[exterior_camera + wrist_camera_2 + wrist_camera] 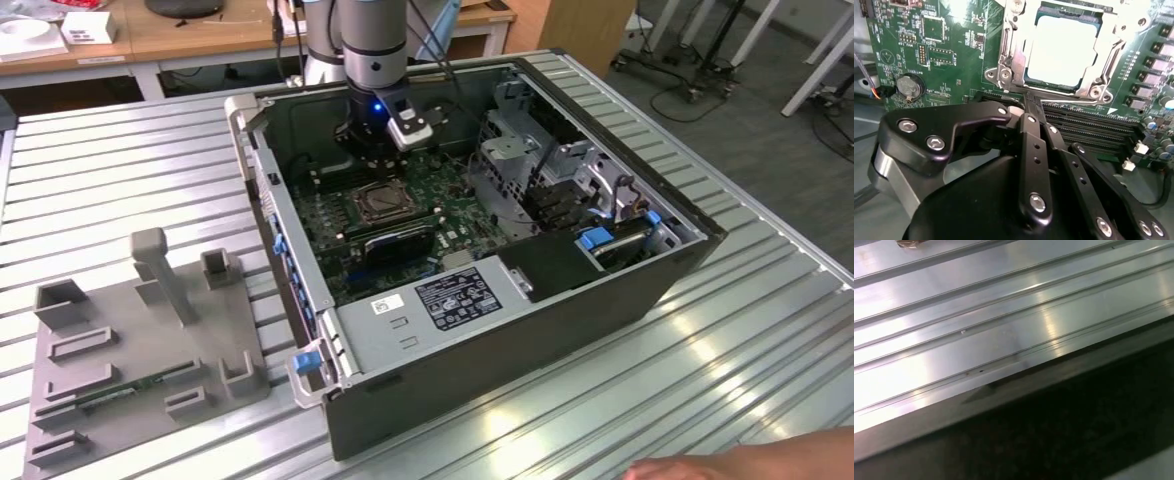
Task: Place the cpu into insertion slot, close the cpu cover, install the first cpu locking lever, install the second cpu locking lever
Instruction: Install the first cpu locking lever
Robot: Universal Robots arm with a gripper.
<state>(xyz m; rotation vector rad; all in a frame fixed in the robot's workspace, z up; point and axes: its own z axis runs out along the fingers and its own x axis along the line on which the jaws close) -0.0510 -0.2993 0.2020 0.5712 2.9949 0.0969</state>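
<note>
Matte black, with linked bars and bright screw heads, the tool (1021,107) hangs low inside the open computer case (534,340). Its bars converge so that the tips sit drawn together. I cannot tell whether anything thin is pinched between them. In the second wrist view the tips lie just beside the near edge of the insertion slot (380,203). The cpu (1061,50), a flat square with a pale, glaring metal top, sits in that slot. The cpu cover (1009,50), a thin silver frame with a square cut-out, lies down around it. Around them spreads the green circuit board (944,40), studded with small parts and a round coin battery (909,86). Long narrow black memory slots (1089,125) run beside the socket. The case rests on a ribbed, shiny aluminium counter (979,315), next to a grey moulded fixture (134,340) with upright posts.
</note>
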